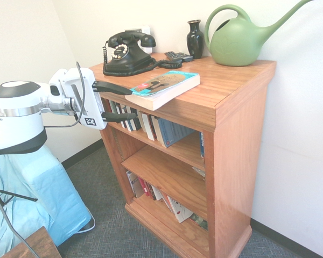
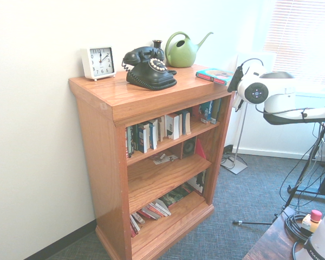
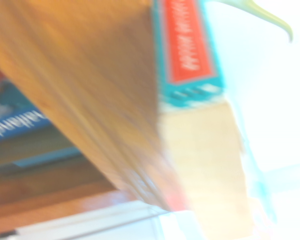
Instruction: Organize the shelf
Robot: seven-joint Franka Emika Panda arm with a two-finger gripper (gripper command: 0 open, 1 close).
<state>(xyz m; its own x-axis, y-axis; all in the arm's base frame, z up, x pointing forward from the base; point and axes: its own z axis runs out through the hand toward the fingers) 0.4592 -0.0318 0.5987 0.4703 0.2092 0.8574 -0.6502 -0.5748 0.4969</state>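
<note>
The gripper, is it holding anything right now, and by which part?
Nothing. The gripper is open beside the book on the shelf, one finger above the book's corner, one below.

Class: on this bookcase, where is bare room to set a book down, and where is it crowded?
Free: the shelf top's front strip before the telephone, and most of the middle tier. Crowded: the upper tier's upright books, and the top's back edge with clock, vase and watering can.

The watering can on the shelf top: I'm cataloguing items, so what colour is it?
The watering can is olive green, clearest in the first exterior view.
</note>
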